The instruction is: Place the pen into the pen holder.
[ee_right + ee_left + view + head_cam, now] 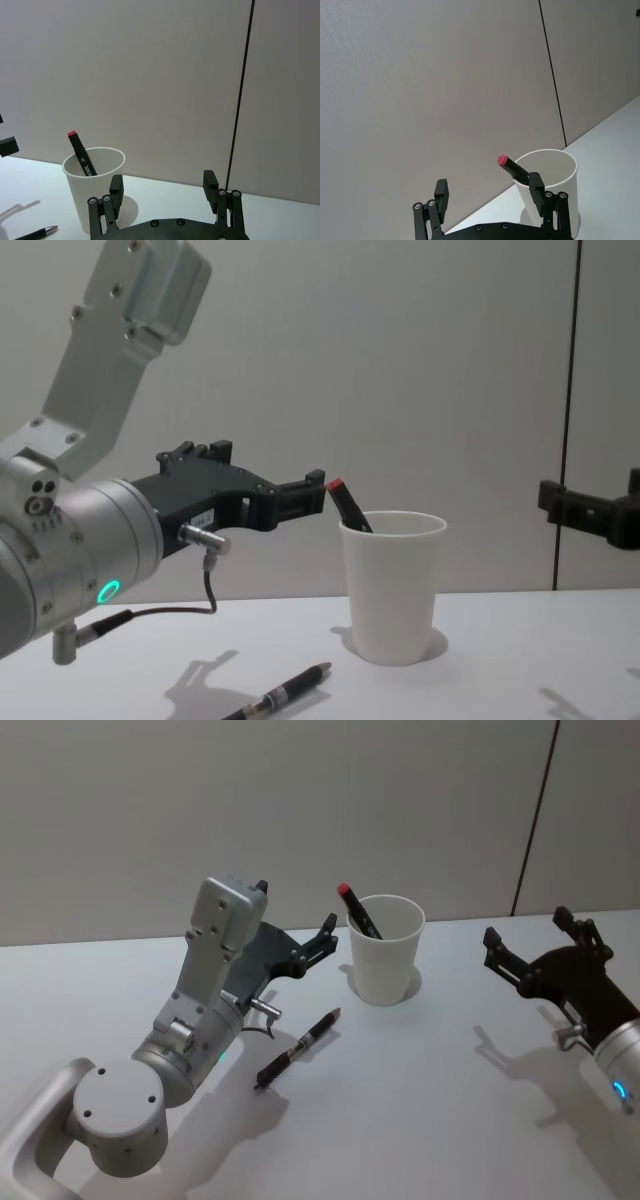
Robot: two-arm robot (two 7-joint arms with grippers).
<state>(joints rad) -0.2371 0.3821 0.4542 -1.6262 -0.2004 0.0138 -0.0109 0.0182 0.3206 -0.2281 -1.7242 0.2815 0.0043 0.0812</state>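
**Pen on the surface, both jaws spread**

The black pen (pixel 297 1049) lies flat on the surface (pixel 430 1110), near the upright pen holder (pixel 385 965), which holds a red-capped marker (pixel 358 910). The left jaws hang spread just beside its rim. The right jaws, also spread, hover well apart.

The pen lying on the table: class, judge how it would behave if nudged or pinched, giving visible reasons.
The pen looks slim and round, lying flat on the smooth white table, so a sideways nudge would probably roll it. It appears straight and rigid, so it should lift without drooping. Pinched near one end, the long barrel might tilt.
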